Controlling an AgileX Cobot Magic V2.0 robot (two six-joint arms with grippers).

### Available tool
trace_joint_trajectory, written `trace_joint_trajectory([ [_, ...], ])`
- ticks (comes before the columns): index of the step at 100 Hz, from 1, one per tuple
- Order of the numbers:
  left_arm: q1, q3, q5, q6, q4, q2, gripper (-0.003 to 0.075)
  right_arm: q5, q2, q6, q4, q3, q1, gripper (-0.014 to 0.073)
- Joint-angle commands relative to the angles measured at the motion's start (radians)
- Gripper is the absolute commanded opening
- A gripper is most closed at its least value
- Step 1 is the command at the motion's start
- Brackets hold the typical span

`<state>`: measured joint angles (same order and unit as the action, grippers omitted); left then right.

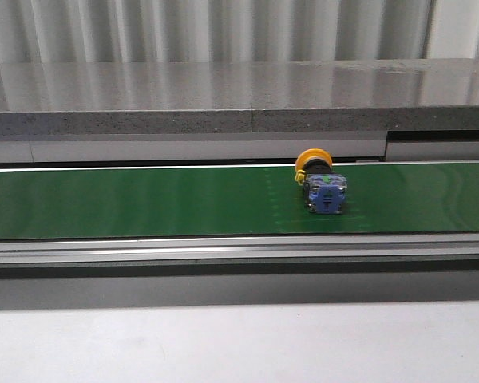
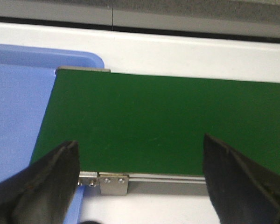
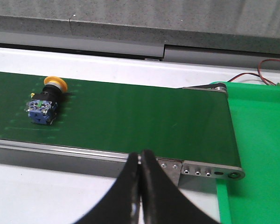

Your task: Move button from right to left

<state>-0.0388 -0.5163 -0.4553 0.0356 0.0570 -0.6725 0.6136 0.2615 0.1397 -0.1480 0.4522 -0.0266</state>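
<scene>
Button (image 1: 321, 182) lies on its side on the belt (image 1: 144, 199), right of centre in front view, head toward the far edge, block toward the near rail (image 1: 223, 247). Ledge (image 1: 223, 96) runs behind the belt, tabletop (image 1: 223, 343) in front. Left wrist view: tray (image 2: 18, 107) sits under and beside one belt end. Right wrist view: bin (image 3: 261, 149) sits just past the other end, wires (image 3: 270, 74) behind it; button well apart from that end.
</scene>
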Motion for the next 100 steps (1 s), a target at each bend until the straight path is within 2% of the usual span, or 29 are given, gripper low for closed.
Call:
trace_joint_trajectory([
  [1,0.002,-0.046,0.099,0.003,0.027,-0.004,0.0517,-0.078,0.007,0.010,0.003,0.023,0.002,-0.0067],
  [19,0.002,-0.116,0.021,0.003,0.034,-0.038,0.0501,-0.078,0.007,0.010,0.003,0.023,0.002,-0.0067],
  [37,0.002,-0.276,-0.232,0.003,0.034,-0.178,0.0501,-0.078,0.007,0.010,0.003,0.023,0.002,-0.0067],
  [62,-0.060,-0.458,-0.469,0.058,0.051,-0.395,0.0501,-0.078,0.007,0.010,0.003,0.023,0.002,-0.0067],
  [78,-0.133,-0.525,-0.484,0.119,0.047,-0.522,0.0501,-0.078,0.007,0.010,0.003,0.023,0.002,-0.0067],
  [100,-0.305,-0.609,-0.466,0.201,0.047,-0.673,0.0501,-0.078,0.007,0.010,0.003,0.023,0.002,-0.0067],
])
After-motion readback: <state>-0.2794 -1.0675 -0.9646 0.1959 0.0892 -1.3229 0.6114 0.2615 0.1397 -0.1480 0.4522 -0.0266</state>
